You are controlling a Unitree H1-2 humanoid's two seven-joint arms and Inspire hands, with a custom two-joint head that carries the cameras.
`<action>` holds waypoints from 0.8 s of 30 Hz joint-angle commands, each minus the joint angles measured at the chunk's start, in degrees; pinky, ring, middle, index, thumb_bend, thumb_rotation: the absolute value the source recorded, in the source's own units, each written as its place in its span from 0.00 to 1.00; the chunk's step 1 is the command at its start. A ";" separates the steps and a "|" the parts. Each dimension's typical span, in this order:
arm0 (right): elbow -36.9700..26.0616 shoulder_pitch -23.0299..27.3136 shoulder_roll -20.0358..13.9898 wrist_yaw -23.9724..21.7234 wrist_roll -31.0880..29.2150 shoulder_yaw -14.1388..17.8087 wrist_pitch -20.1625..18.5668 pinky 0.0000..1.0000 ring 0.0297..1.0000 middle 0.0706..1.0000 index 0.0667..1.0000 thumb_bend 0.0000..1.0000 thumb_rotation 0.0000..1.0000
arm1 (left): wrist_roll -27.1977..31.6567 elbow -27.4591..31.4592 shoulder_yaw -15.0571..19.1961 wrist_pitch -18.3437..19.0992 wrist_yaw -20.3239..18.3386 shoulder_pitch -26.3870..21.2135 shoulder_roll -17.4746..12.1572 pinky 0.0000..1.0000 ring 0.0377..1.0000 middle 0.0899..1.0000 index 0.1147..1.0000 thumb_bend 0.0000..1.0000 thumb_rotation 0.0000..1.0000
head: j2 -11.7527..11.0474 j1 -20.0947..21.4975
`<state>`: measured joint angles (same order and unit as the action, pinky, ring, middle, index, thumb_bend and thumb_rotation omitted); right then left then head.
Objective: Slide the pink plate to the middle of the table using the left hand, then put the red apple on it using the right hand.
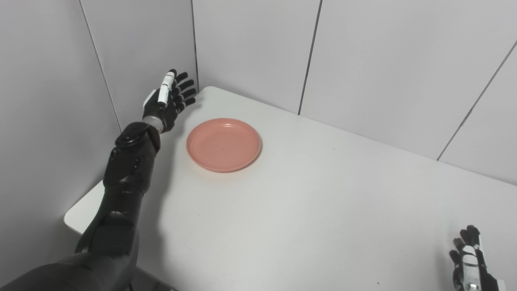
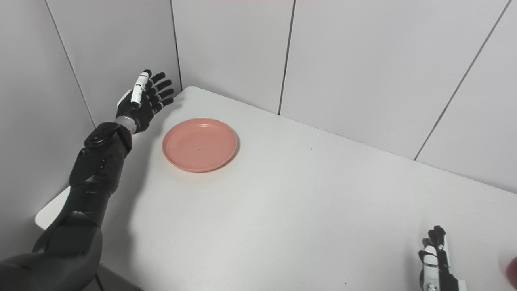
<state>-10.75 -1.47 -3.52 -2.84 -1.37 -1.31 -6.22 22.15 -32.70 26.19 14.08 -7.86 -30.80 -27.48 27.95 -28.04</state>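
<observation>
The pink plate [image 1: 223,144] lies empty on the white table [image 1: 323,202] near its far left corner. My left hand [image 1: 169,99] is open, fingers spread, raised above the table's left edge just left of the plate and apart from it. My right hand [image 2: 436,258] is open near the front right of the table, holding nothing. A dark red sliver at the right edge of the right eye view [image 2: 513,271] may be the red apple; most of it is out of frame.
Grey wall panels [image 1: 363,60] close in behind the table and along its left side, meeting at the corner by my left hand. The table's front left corner [image 1: 76,218] shows under my left arm.
</observation>
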 commanded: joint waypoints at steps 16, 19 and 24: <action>-2.33 1.47 -0.12 -0.23 -0.54 0.58 -0.10 1.00 1.00 1.00 1.00 0.00 1.00 | 0.82 -3.78 0.62 -6.77 -3.01 -1.60 -3.12 0.89 0.89 0.89 0.86 0.31 1.00 | 0.12 -0.17; -2.68 1.47 -0.13 -0.27 -0.48 0.52 -0.66 1.00 1.00 1.00 1.00 0.00 1.00 | 0.72 -4.20 0.69 -7.13 -2.89 -1.60 -3.10 0.89 0.89 0.89 0.86 0.32 1.00 | 0.12 -0.17; -2.28 1.45 -0.38 -0.24 -0.09 0.54 -0.10 1.00 1.00 1.00 1.00 0.00 1.00 | 0.94 -4.32 0.90 -6.91 -2.57 -1.39 -2.77 0.88 0.88 0.87 0.84 0.32 1.00 | 0.19 -0.13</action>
<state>-11.05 -1.46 -3.70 -3.00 -1.50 -1.06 -6.70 22.25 -37.76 26.61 9.39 -10.25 -30.26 -28.31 28.12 -28.21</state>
